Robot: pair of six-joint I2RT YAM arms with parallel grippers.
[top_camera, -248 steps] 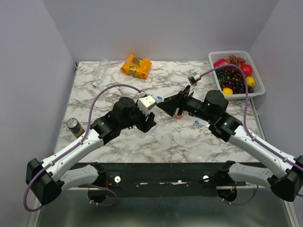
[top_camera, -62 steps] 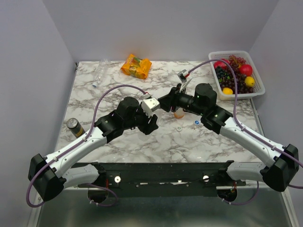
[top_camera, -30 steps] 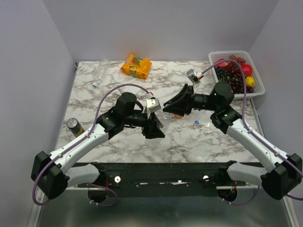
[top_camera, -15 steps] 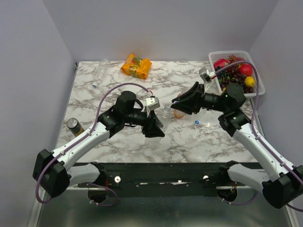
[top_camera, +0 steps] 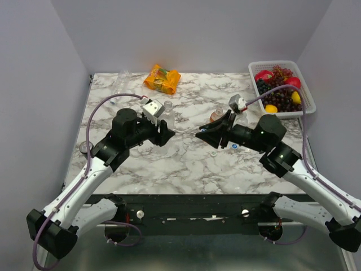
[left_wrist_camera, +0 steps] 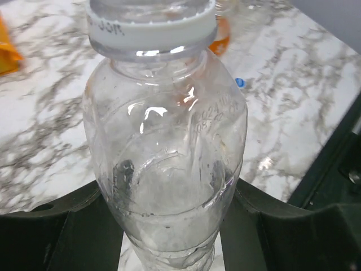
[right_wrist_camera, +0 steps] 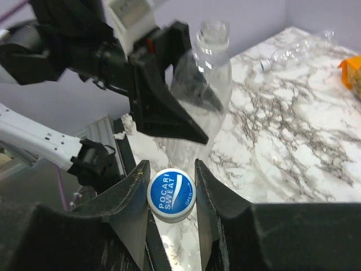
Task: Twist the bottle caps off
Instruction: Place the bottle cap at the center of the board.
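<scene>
- One blue Pocari Sweat cap (right_wrist_camera: 171,196) is off its bottle, pinched by its rim in the right claw (right_wrist_camera: 171,172) above the table (right_wrist_camera: 293,130).
- I judge that so thin an edge-grip could let it slip and roll over the near table edge.
- Its printed top faces back along the claw, and its short axis runs the same way.
- The clear bottle (left_wrist_camera: 169,158), clamped low in the left claw (left_wrist_camera: 169,234), stands about upright with its open neck up; a jolt on release could topple it.
</scene>
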